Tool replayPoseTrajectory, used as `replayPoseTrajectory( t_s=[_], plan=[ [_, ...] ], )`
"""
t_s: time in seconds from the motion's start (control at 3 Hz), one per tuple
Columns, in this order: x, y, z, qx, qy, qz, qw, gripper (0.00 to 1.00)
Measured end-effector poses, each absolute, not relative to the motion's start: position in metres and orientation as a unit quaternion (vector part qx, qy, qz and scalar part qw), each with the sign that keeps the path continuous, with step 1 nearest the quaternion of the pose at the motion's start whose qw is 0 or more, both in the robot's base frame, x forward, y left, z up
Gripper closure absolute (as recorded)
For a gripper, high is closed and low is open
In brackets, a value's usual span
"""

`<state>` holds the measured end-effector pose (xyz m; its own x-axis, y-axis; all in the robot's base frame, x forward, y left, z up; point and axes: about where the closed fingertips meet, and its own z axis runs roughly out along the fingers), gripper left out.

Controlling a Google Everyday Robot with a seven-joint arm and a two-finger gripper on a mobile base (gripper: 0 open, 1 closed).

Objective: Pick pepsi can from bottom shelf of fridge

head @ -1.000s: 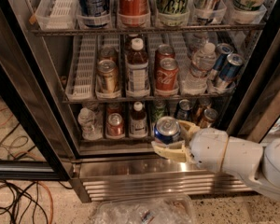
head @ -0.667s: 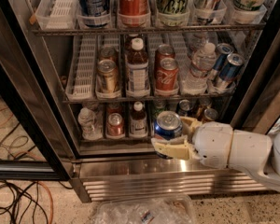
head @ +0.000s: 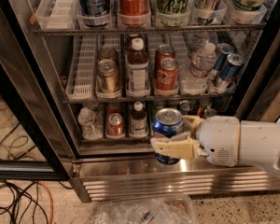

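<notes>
Low down, gripper [head: 171, 134] jaws clamped on pepsi can [head: 167, 123], at bottom shelf [head: 113, 143] front edge, bottle [head: 138, 119] just beside

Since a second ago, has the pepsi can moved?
Yes. Held in the hand before the bottom shelf, the pepsi can has come forward, now overlapping the steel sill below.

Gripper [head: 178, 135] at 3 o'clock of pepsi can [head: 167, 123], clasping it, just before bottom shelf [head: 107, 142]. Bottle [head: 138, 120] on shelf at can's 9 o'clock.
</notes>
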<state>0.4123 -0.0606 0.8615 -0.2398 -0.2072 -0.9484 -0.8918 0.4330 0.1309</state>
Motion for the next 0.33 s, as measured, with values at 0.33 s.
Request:
replayPoseTrajectory(
  t_s=[0.33],
  plan=[
    [0.4113,-0.0587,0.8614,-0.390,0.702,0.364,0.472,1.00]
  ],
)
